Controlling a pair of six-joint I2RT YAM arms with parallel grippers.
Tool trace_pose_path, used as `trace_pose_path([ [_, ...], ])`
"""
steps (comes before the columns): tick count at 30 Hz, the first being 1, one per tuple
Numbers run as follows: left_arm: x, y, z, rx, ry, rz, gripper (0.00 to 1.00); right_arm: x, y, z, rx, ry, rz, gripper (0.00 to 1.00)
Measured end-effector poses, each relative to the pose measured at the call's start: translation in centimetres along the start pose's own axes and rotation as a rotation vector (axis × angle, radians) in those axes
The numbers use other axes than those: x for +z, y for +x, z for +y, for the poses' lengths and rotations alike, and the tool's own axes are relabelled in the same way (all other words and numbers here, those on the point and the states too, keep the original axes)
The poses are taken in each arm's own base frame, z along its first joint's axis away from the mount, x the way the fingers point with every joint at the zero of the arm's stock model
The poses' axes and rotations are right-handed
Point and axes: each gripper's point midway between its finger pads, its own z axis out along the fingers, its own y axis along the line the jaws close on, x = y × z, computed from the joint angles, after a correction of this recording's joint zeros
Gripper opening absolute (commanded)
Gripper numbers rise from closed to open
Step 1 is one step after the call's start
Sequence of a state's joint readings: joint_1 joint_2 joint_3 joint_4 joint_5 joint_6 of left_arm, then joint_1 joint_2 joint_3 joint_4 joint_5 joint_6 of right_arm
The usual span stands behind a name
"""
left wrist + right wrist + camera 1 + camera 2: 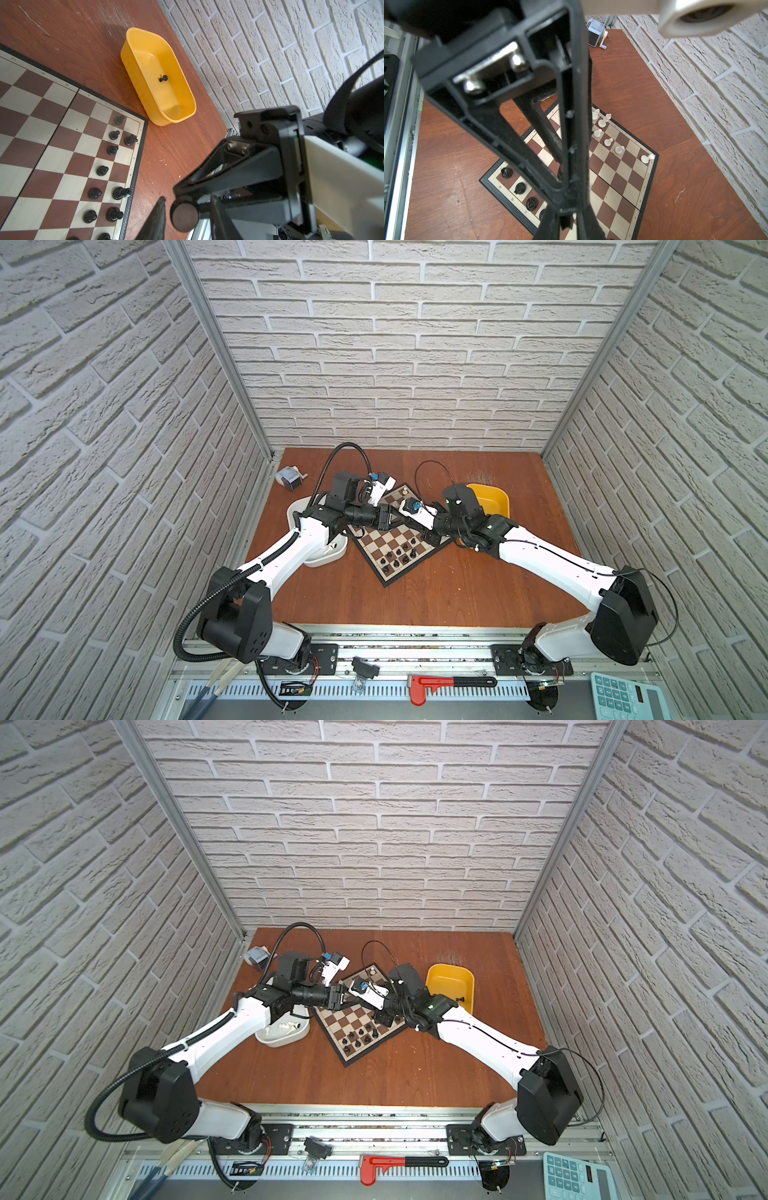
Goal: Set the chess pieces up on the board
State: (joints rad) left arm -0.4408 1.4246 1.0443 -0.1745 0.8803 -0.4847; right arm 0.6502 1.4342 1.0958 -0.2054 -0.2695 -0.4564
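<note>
Brick-patterned walls [395, 344] box in your reddish wooden table [436, 597]. At the left of both top views you have a grey pencil sharpener [289, 478] in the far corner, then a white tub [277, 1042] with loose white chessmen [286, 1028] in it; neither wrist view shows that tub.

Your left gripper [401, 526] reaches over the board [380, 540], which lies cornerwise mid-table. Its jaws are hidden from above, but the left wrist view catches both dark fingers [158, 218], so you can tell it stands partly open.

Standing white chessmen [608, 142] along the board's far left edge show plainly only in the right wrist view, since the arms cover most of them from above. Black chessmen [112, 150] stand in two rows along its near right edge.

Your right gripper [566, 222] hangs over the board, fingers pressed together on a dark round-based piece [184, 216]. The left wrist view shows that piece between the left gripper's two open fingers.

Furthest right sits the yellow tub [496, 499], holding one black pawn [163, 78] that lies on its side.
</note>
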Motion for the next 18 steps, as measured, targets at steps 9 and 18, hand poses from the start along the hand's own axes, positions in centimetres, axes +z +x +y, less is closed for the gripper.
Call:
trace_pose_path([
  [9,0.25,0.11,0.28,-0.031,0.002,0.007,0.22,0.00,0.06,-0.04,0.005,0.003,0.003,0.06],
  [18,0.32,-0.22,0.24,-0.062,0.008,-0.007,0.00,-0.01,0.06,-0.29,0.012,0.016,0.004,0.13],
])
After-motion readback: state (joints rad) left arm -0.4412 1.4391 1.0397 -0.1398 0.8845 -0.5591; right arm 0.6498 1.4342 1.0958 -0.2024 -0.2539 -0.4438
